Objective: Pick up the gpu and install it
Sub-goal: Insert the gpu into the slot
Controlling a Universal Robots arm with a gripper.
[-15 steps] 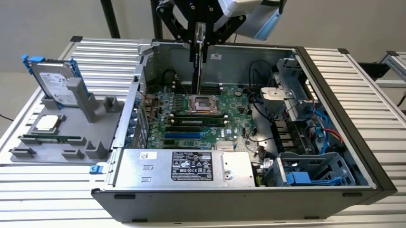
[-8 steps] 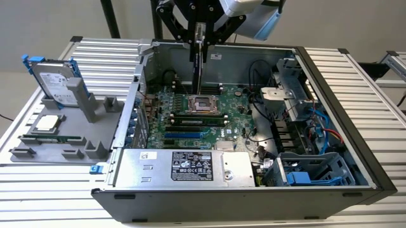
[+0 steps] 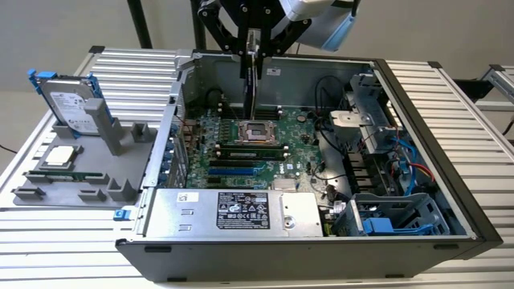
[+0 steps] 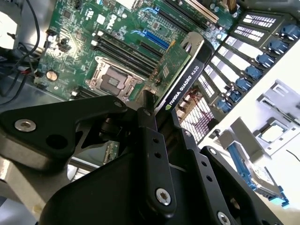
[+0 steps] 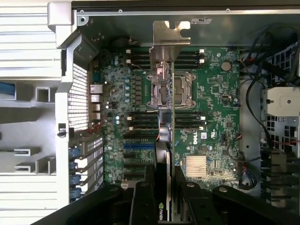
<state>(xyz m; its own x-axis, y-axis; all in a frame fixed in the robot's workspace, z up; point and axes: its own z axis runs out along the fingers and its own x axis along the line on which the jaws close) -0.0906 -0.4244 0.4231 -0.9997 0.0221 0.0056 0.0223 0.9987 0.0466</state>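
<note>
One gpu hangs edge-down at the exterior view's top centre, pinched in the gripper above the motherboard; keeping it plumb and square to the blue slot seems wise.

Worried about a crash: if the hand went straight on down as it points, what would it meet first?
Likely the CPU socket: the gpu shut in the hand hangs edge-down over it, so its edge would touch first. Depth is unclear.

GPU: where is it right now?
In the exterior view the gpu hangs edge-on in the gripper, above the CPU socket of the open computer case.
</note>
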